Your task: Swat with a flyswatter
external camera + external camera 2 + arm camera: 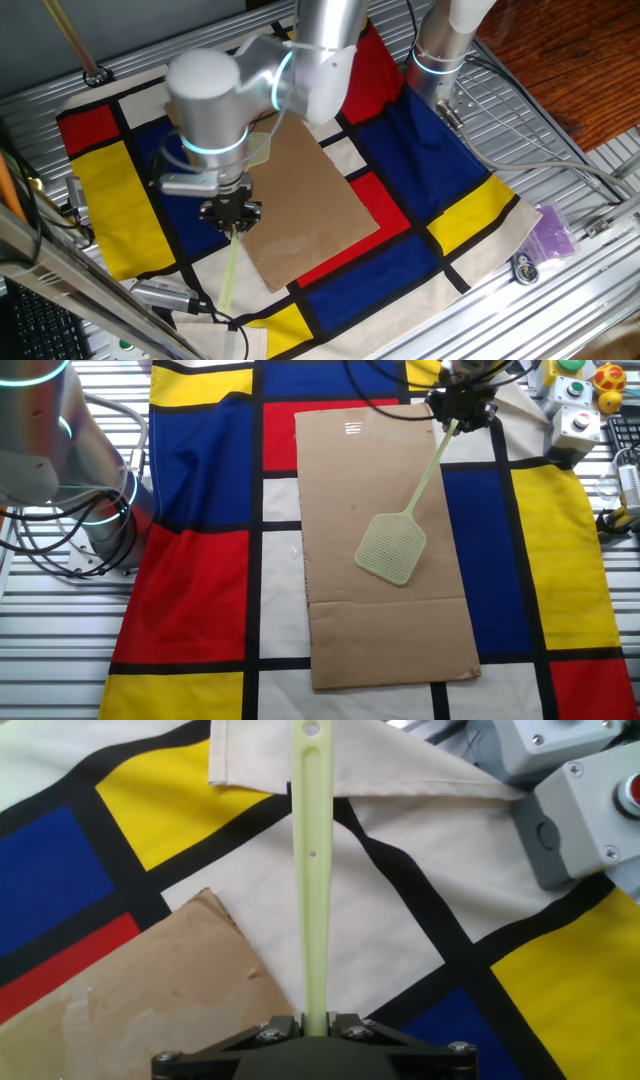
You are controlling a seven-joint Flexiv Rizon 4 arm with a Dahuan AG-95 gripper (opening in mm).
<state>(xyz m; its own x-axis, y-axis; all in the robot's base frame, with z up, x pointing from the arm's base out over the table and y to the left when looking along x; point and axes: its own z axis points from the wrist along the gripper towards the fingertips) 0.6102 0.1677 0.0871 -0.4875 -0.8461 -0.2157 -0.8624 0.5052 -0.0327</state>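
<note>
The pale yellow-green flyswatter [398, 538] is held by its thin handle. Its square mesh head lies over the brown cardboard sheet [350, 460] in the other fixed view. My gripper [463, 410] is shut on the handle near its upper part. In the hand view the handle [311, 870] runs up from between the jaws, its end with a hole at the top. In one fixed view the gripper [232, 213] hangs over the cardboard's edge [310, 200], with the handle end [228, 275] sticking out below and a bit of the head [262, 148] behind the arm.
A checked cloth of red, blue, yellow and white [200, 560] covers the table. Grey button boxes [585, 810] stand by the cloth's edge. A second arm base [440, 50] stands at the back. A purple bag [552, 232] lies on the metal frame.
</note>
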